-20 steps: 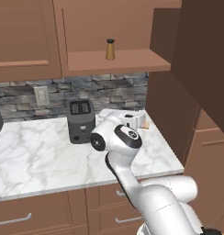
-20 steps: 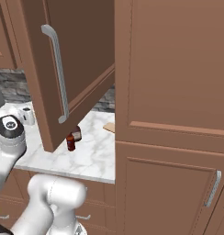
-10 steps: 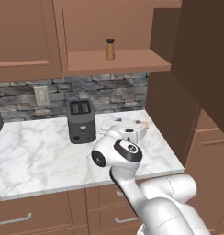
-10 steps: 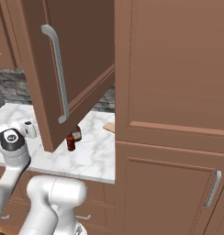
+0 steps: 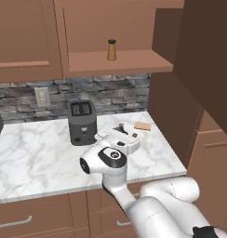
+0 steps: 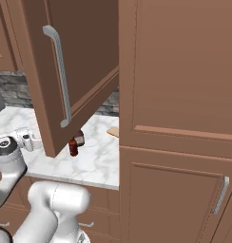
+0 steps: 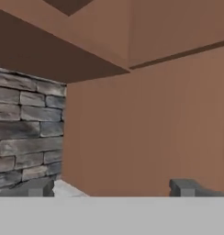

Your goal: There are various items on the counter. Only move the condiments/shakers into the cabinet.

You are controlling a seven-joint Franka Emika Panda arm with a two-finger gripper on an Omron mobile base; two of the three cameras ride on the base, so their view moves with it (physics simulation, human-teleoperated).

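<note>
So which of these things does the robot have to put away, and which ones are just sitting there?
For the job:
- tan shaker, already on the cabinet shelf
- red-labelled bottle, on the counter
- open gripper, holding nothing

Just sitting there:
- toaster
- flat tan slab

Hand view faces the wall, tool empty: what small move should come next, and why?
Probably lower and tilt the tool down toward the red bottle on the counter. Its fingers stand wide apart with nothing between them, the shaker already stands on the cabinet shelf, and a bottle is left below.
</note>
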